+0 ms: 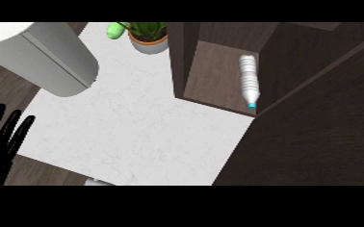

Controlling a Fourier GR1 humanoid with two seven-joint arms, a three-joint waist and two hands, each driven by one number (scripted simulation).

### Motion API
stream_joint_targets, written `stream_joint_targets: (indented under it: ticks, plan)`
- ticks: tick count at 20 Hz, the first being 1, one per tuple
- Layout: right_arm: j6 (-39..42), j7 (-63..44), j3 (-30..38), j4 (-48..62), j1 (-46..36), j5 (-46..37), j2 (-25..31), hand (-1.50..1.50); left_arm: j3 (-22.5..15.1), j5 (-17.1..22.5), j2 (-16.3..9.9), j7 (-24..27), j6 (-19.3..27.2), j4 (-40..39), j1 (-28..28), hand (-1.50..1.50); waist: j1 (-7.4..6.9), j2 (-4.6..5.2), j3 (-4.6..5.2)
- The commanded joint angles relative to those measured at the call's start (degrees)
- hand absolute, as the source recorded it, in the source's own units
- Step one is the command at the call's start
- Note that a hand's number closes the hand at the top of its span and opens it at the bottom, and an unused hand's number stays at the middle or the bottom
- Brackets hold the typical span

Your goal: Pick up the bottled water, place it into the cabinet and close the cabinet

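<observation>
The right hand does not show at all, and the left hand (13, 133) is cut off at the view's left edge — only straight, spread fingers appear, released and holding nothing. The bottled water (248, 80) lies on its side inside the cabinet (213, 67), near the door (313, 125).

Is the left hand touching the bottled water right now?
Apart. The head view shows the left hand at the left edge, with bare counter between it and the bottled water inside the cabinet.
</observation>
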State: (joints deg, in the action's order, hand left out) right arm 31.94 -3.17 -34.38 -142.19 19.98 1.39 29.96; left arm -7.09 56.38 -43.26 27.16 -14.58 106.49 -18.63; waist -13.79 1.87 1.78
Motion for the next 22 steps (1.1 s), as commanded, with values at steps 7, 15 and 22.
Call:
stream_joint_targets:
  ticks: [7,15,22]
  plan:
    - [-0.3,-3.8,-7.5,2.2,-1.2,5.4,-4.9,1.5,1.2,0.8,-1.0,-0.3,-1.3,-0.7,1.1,-1.5,-1.64,2.29,-0.15]
    - [-2.7,-5.6,-4.4,5.2,-2.2,9.3,-7.4,1.5,1.7,0.9,-1.4,-0.2,-2.3,-0.5,1.9,-1.5,-2.76,2.69,-0.36]
    - [-4.7,-10.5,1.7,8.1,-10.7,7.3,-9.3,1.5,1.6,1.2,-1.2,-0.3,-3.0,-1.4,2.1,-1.5,-2.56,2.0,-0.38]
